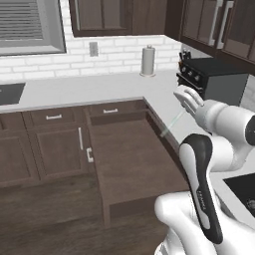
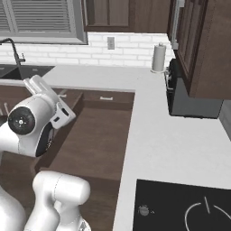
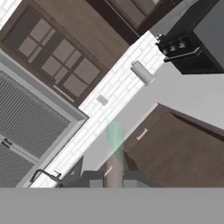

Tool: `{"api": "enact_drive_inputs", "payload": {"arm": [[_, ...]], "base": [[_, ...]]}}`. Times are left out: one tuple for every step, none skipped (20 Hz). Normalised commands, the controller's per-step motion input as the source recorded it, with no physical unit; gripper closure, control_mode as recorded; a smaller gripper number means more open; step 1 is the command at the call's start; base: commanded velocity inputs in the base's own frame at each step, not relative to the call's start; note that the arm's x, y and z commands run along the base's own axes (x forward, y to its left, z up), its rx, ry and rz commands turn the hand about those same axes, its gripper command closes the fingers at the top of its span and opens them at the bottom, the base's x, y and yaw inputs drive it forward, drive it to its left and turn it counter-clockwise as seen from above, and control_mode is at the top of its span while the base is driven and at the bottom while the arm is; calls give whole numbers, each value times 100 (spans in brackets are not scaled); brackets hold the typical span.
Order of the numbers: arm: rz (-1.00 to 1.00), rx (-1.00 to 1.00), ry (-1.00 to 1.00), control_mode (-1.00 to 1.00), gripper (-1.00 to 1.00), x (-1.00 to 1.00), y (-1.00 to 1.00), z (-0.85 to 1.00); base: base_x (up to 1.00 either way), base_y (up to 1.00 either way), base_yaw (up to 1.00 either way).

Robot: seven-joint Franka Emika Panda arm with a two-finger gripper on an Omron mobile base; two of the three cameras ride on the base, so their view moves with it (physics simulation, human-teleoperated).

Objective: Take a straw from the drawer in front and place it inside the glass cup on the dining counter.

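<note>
My gripper (image 1: 185, 107) is raised above the open drawer and is shut on the straw (image 1: 172, 123), a thin pale grey-green stick slanting down and left from the fingers. In the hand view the straw (image 3: 114, 146) rises between the two dark tips of the gripper (image 3: 113, 178). The wide dark brown drawer (image 1: 134, 159) stands pulled out below the hand, its floor bare. The same drawer (image 2: 94, 140) lies right of the arm in the right base view, where the hand (image 2: 38, 85) is seen from behind. The glass cup and the dining counter are out of view.
An L-shaped white counter (image 1: 99, 87) wraps the corner. On it stand a paper towel roll (image 1: 148, 61) and a black oven-like appliance (image 1: 211, 79). A black cooktop (image 2: 180, 207) lies near right, a sink (image 2: 22, 71) far left. Dark cabinets hang overhead.
</note>
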Motion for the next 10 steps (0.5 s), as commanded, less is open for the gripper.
{"api": "enact_drive_inputs", "payload": {"arm": [[0, 0, 0, 100, 100, 0, 0, 0], [0, 0, 0, 100, 100, 0, 0, 0], [0, 0, 0, 100, 100, 0, 0, 0], [0, 0, 0, 100, 100, 0, 0, 0], [0, 0, 0, 100, 100, 0, 0, 0], [0, 0, 0, 100, 100, 0, 0, 0], [0, 0, 0, 100, 100, 0, 0, 0], [0, 0, 0, 100, 100, 0, 0, 0], [0, 0, 0, 100, 100, 0, 0, 0], [0, 0, 0, 100, 100, 0, 0, 0]], "base": [[-43, 34, 12], [-51, 36, 14], [-55, 47, 15], [-54, 56, 15], [-51, 63, 16], [-50, 62, 17], [-51, 63, 17], [-50, 68, 18], [-51, 76, 19], [-51, 74, 20]]}}
